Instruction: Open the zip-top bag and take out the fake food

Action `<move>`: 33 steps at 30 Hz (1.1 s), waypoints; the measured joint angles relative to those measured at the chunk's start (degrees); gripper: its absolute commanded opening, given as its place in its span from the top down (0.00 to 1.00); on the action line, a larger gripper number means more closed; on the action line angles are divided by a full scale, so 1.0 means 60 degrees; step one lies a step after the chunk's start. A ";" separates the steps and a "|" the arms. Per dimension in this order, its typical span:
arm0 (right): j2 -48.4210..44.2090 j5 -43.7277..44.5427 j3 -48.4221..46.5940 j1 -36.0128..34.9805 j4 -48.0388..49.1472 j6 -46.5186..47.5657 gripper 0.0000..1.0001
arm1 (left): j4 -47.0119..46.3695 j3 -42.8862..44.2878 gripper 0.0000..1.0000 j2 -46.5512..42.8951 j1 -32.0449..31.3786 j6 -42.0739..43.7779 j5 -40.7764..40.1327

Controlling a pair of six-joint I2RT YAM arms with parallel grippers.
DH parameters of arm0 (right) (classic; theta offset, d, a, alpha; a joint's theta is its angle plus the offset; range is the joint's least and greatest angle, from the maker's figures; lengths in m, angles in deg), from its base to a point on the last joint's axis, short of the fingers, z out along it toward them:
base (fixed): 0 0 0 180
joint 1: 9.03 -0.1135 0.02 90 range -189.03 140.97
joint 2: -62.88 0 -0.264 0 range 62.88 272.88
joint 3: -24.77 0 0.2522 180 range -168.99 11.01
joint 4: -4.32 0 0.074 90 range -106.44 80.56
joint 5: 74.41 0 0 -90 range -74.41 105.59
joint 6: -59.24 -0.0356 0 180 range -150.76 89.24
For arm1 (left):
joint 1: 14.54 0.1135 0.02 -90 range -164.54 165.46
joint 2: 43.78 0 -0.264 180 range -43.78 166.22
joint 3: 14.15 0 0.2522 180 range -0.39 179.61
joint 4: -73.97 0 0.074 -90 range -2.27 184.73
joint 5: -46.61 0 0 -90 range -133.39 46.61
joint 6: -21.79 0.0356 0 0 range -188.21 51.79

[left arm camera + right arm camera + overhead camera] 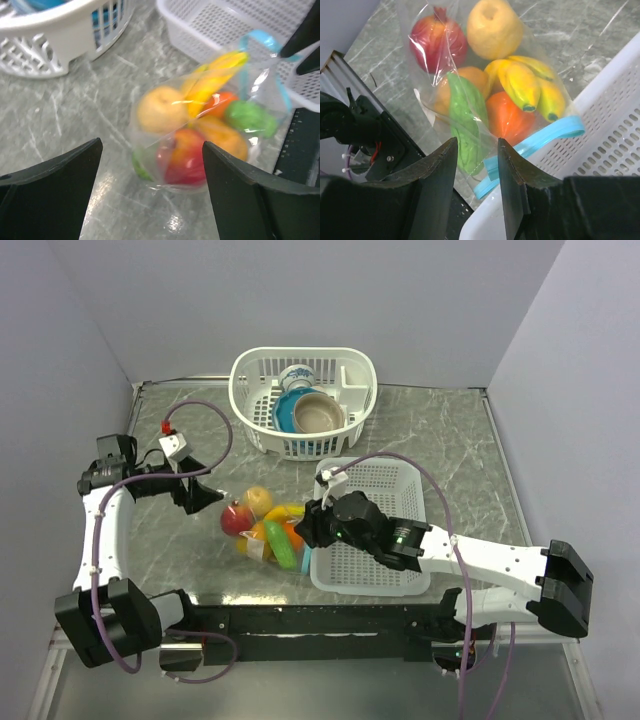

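Observation:
The zip-top bag [268,532] lies on the marble table between my arms, clear plastic with a teal zip strip [545,135] at its right end. Inside is the fake food: a red apple [435,42], a yellow lemon [495,27], bananas [522,82], an orange piece [507,117] and a green piece [465,125]. My left gripper [215,492] stands open just left of the bag, the apple [185,155] ahead of its spread fingers and nothing between them. My right gripper [477,142] is at the zip end with its jaws apart. The strip's corner and loose film lie between them, unpinched.
A round white basket [250,390] with bowls and a cup stands at the back. A rectangular white basket [385,575] sits right of the bag, under my right arm, and the zip strip rests on its rim. The table's black front rail [300,615] runs close below the bag.

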 measured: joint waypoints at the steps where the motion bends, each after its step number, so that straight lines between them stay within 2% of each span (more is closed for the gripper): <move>1: -0.0026 0.0047 0.0033 0.0000 -0.0011 -0.0033 0.55 | -0.0364 -0.0164 0.12 0.0058 0.0033 -0.0182 -0.0168; 6: -0.0229 0.0433 0.0189 0.0000 -0.0015 -0.0109 0.55 | -0.0382 -0.0357 0.13 0.0885 0.0029 0.0058 -0.0331; 8: -0.0492 0.0565 0.0419 0.0000 -0.0029 -0.0109 0.55 | -0.0076 -0.0357 0.12 0.1384 0.0022 0.0350 -0.0219; 12: -0.1005 0.0678 0.0729 0.0000 -0.0018 -0.0120 0.55 | 0.0619 -0.0353 0.05 0.2375 -0.0004 0.1166 0.0266; 14: -0.1056 0.0678 0.0761 0.0000 -0.0011 -0.0146 0.55 | 0.1235 -0.0259 0.07 0.2830 -0.0011 0.1840 0.0597; 16: -0.1045 0.0641 0.0801 0.0000 -0.0022 -0.0157 0.56 | 0.2222 0.0044 0.17 0.3435 -0.0029 0.2758 0.1020; 17: -0.1042 0.0630 0.0816 0.0000 -0.0022 -0.0178 0.56 | 0.2579 0.0248 0.34 0.3756 -0.0062 0.3082 0.1275; 19: -0.1042 0.0601 0.0845 0.0000 -0.0022 -0.0186 0.56 | 0.2940 0.0466 0.54 0.4087 -0.0138 0.3413 0.1574; 20: -0.1042 0.0594 0.0849 0.0000 -0.0022 -0.0186 0.56 | 0.3056 0.0514 0.82 0.4146 -0.0229 0.3625 0.1672; 21: -0.1042 0.0594 0.0856 0.0000 -0.0018 -0.0193 0.56 | 0.3184 0.0532 0.99 0.4153 -0.0339 0.3796 0.1741; 27: -0.1027 0.0576 0.0976 0.0000 -0.0018 -0.0211 0.56 | 0.3810 0.1300 0.99 0.4146 -0.0710 0.4087 0.1778; 33: -0.0539 0.0576 0.0871 0.0000 -0.0007 -0.0146 0.56 | 0.3810 0.3807 0.99 0.4116 -0.0397 0.3734 0.1734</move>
